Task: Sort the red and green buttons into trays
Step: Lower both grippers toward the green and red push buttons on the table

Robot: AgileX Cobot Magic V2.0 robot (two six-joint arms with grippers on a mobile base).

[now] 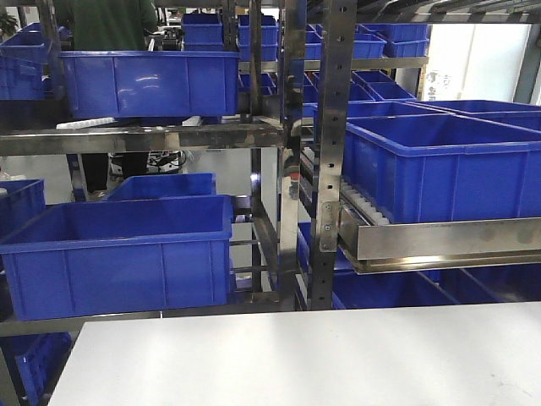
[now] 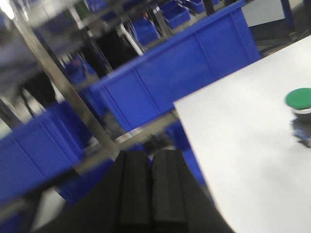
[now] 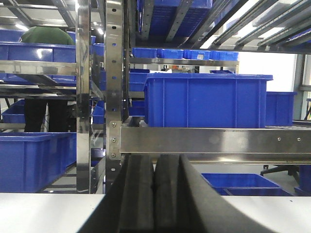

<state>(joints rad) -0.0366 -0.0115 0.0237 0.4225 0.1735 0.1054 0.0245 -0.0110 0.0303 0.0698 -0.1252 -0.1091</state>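
Observation:
The green button stands on the white table at the right edge of the blurred left wrist view, its dark base partly cut off. My left gripper is shut with nothing between its black fingers, off the table's left corner and well short of the button. In the right wrist view my right gripper is also shut and empty, hovering over the white table and facing the racks. The red button and the trays are out of view. Neither gripper shows in the front view.
Steel racks hold several deep blue crates beyond the table's far edge. A steel rail crosses ahead of the right gripper. A person in green stands behind the racks.

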